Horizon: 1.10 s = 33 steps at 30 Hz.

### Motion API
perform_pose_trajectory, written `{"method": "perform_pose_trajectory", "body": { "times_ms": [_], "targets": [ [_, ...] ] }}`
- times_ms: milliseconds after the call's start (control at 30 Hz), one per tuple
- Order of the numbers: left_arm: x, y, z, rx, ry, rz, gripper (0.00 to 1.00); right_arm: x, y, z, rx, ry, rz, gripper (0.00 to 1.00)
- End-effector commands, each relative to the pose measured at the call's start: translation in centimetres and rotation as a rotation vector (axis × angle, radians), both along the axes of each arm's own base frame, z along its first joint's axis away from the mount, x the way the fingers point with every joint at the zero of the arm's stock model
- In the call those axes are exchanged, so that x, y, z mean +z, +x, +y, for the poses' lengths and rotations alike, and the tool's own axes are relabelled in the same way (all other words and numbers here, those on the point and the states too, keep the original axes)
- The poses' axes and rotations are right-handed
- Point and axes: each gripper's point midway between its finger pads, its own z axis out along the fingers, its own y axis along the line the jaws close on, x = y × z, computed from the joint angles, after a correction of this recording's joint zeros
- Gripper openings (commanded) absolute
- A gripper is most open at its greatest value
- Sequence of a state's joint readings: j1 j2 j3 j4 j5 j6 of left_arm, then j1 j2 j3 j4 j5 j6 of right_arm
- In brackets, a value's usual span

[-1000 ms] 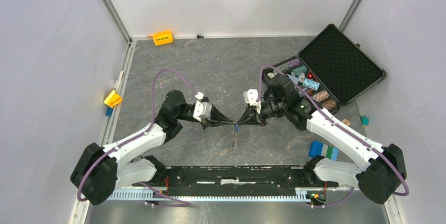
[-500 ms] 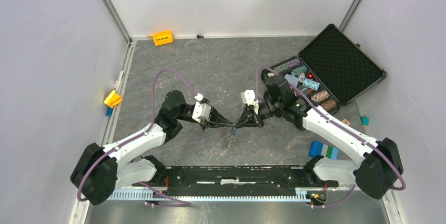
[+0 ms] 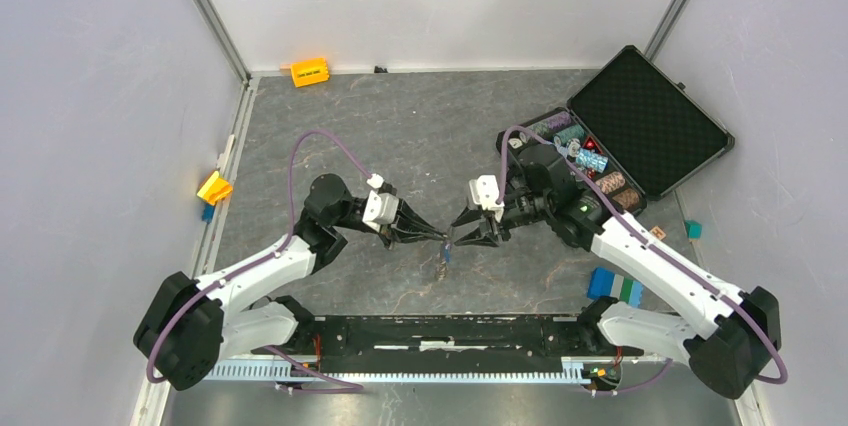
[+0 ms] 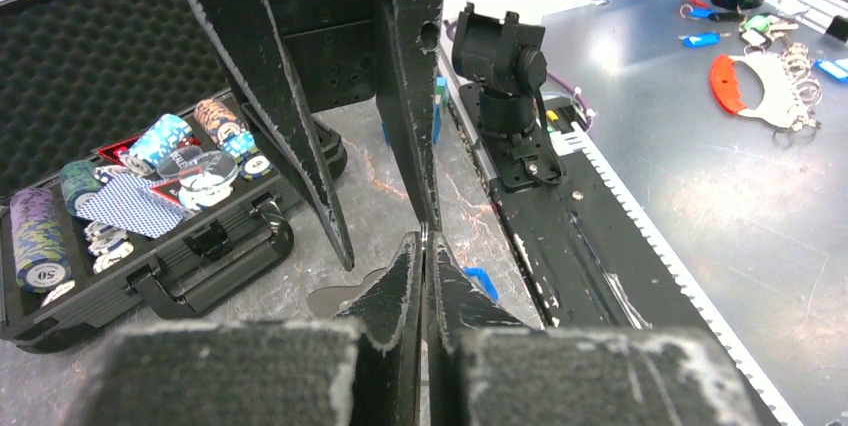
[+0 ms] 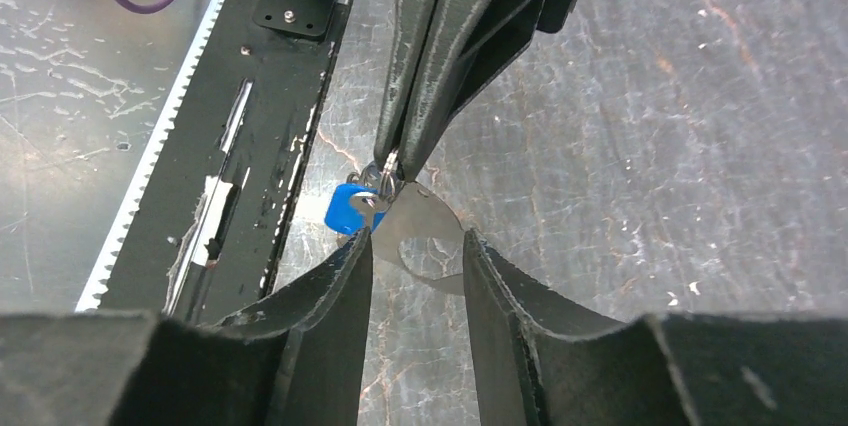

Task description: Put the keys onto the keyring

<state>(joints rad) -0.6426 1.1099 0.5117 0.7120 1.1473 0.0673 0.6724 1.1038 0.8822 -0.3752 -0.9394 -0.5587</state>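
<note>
- Grey, marbled table [image 3: 400, 126] fills a white-walled cell, and both arms meet near its middle, in front of their bases.
- Left tool [image 3: 437, 237] is pinched shut on a sliver of bright metal. This reads as the keyring [image 5: 384, 182], but it is too small for ring and key blade to be told apart.
- In the left wrist view the closed fingers [image 4: 405, 281] hide nearly all of that metal, and only a thin edge shows between the tips.
- A blue-headed key [image 5: 347, 210] sits just below the pinch. Its blade is half covered by the tips in the right wrist view, and the overhead view shows it only as a blue speck with something small and dark hanging under it.
- Right tool [image 3: 464, 234] stands with its jaws apart and holds nothing. Its tips lie to either side of the left tool's tips, close to them, and whether they touch cannot be told.
- A pale grey rounded patch [image 5: 430, 243] shows between the right fingertips, and it is a flat metal piece hanging beside the key from the left tool's pinch.
- An open poker chip case [image 3: 620, 136] lies at the far right, well apart from the keys, and the right arm covers its near corner.
- An orange block [image 3: 309, 72] sits against the back wall.
</note>
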Motion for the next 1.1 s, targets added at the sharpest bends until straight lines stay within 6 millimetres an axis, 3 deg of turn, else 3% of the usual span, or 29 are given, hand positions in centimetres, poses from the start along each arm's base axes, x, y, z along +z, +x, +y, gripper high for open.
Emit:
{"method": "perform_pose_trajectory", "body": {
  "times_ms": [0,267,633,967,1067],
  "targets": [
    [1.6,0.3,-0.2,0.026,-0.056,0.032,0.02,3.0,0.6,0.1,-0.009,0.054,-0.103,0.45],
    [1.5,1.1,-0.4,0.061,-0.055,0.065,0.02,3.7,0.7,0.4,-0.016,0.074,-0.085,0.44],
    [1.4,1.5,-0.6,0.082,-0.054,0.083,0.02,3.1,0.5,0.8,-0.008,0.08,-0.033,0.26],
    [1.5,1.6,-0.6,0.088,-0.059,0.086,0.02,2.4,0.5,0.9,-0.013,0.079,-0.015,0.23],
    [1.5,1.6,-0.6,0.088,-0.062,0.09,0.02,2.3,0.6,0.9,-0.019,0.078,-0.02,0.17]
  ]
}}
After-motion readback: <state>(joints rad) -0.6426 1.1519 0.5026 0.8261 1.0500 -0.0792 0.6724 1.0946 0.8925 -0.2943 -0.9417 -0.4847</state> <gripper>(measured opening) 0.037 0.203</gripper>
